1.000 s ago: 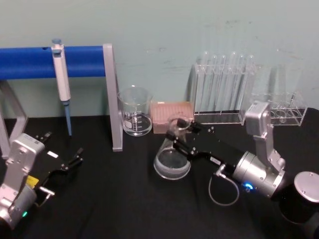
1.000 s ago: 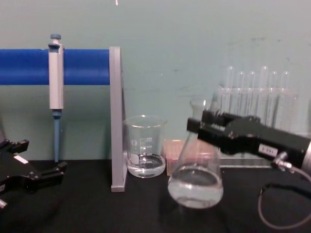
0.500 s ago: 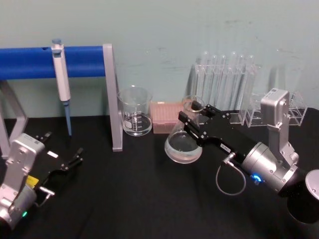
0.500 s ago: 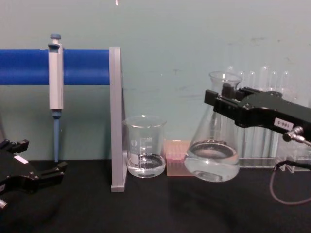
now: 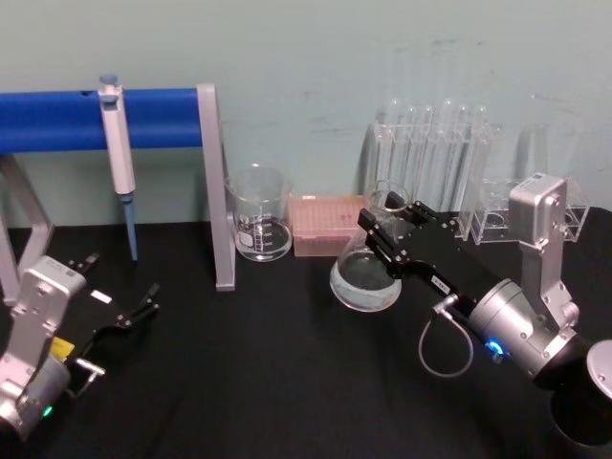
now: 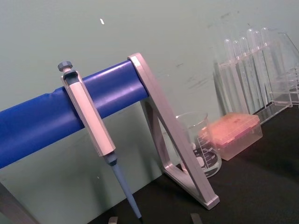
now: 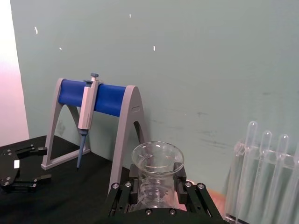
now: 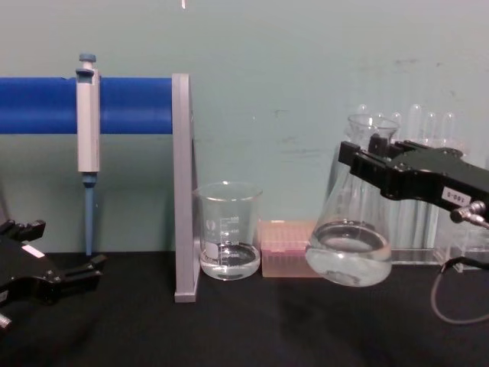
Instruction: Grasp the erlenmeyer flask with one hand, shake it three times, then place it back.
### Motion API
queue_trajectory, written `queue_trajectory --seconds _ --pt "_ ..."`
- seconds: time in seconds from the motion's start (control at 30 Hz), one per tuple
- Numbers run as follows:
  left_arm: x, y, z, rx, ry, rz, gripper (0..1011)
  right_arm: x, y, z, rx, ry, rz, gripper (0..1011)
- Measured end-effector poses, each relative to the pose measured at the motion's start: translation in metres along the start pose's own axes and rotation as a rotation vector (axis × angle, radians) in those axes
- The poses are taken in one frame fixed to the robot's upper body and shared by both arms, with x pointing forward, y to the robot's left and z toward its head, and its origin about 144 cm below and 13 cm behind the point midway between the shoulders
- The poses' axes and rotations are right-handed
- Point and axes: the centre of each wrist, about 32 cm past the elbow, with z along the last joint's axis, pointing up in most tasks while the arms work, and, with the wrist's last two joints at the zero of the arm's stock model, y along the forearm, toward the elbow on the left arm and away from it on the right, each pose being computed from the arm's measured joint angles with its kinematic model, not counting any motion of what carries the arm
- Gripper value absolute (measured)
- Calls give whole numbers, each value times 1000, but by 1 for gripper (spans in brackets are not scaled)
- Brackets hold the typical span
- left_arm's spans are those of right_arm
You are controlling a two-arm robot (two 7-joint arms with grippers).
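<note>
A pipette [image 5: 117,143] hangs on a blue bar stand [image 5: 57,120] at left. Glass beaker [image 5: 259,215] w/ a little water sits by its gray leg. Pink tip box [image 5: 328,222] just beside it. Test tubes [image 5: 435,158] in a clear rack, back right.

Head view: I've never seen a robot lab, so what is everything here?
erlenmeyer flask: one, clear with a little liquid, centre right, held by its neck
stand: one, blue bar on grey legs, back left
pipette: one, white with blue tip, hanging on the stand
beaker: one, clear, beside the stand's grey leg
pink box: one, pink, behind, between beaker and flask
test-tube rack: one, clear, back right
table: one, black, under everything
right tool: one, black, shut on the flask's neck
left tool: one, black, open, near left
</note>
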Motion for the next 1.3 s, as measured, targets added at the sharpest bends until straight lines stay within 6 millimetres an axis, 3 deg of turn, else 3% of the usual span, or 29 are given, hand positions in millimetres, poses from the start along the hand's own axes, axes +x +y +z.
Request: queue_trajectory --seconds 0.6,1.3 --pt "0 0 0 0 0 0 1001 -8 -2 2 -4 -14 7 450" --pt "0 0 0 0 0 0 1001 -26 4 5 27 -16 235 451"
